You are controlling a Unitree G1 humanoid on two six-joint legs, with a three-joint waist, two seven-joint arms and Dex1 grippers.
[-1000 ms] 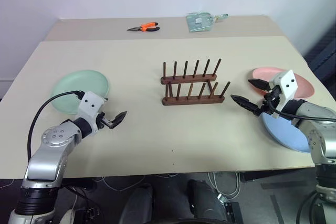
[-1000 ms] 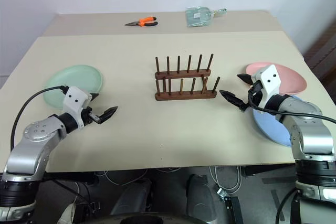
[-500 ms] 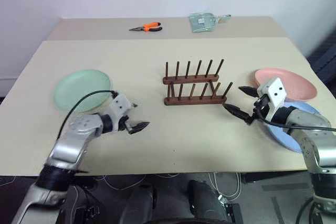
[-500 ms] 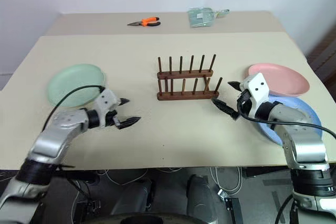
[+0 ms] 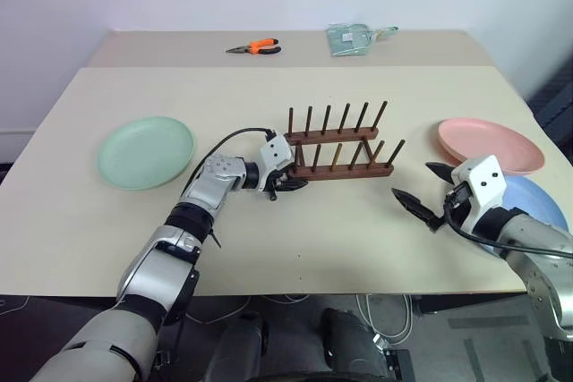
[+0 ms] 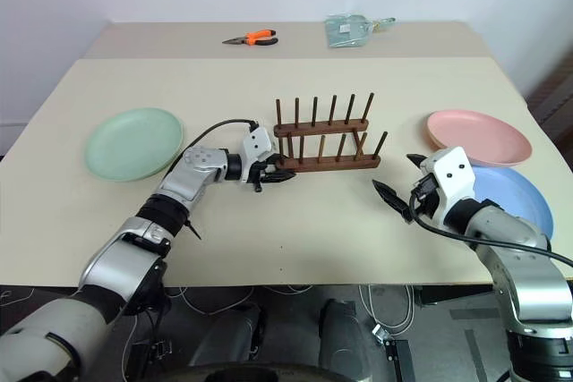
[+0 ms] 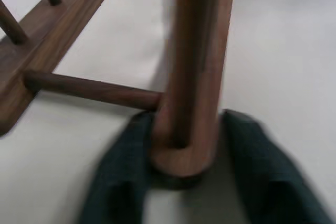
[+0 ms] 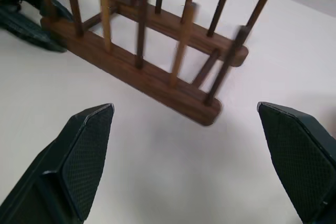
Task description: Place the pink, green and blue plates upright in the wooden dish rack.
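The wooden dish rack (image 5: pixel 338 154) stands empty at mid-table. My left gripper (image 5: pixel 288 178) is at its left end. In the left wrist view its two fingers (image 7: pixel 123 174) press on either side of the near base bar's rounded end (image 7: pixel 184 150), just below a peg. The green plate (image 5: pixel 145 151) lies flat at the left. At the right lies the pink plate (image 5: pixel 491 143), and the blue plate (image 5: pixel 537 212) sits in front of it. My right gripper (image 5: pixel 414 180) hovers open and empty between the rack and the blue plate, pointing at the rack (image 8: pixel 157 80).
Orange-handled pliers (image 5: pixel 253 46) and a clear packet (image 5: pixel 354 38) lie on the far table section, behind a seam. The blue plate is partly hidden under my right forearm, near the table's right front corner.
My left arm has swung right from beside the green plate to the rack's left end, and its fingers have closed there. My right gripper has drawn back slightly and stays open.
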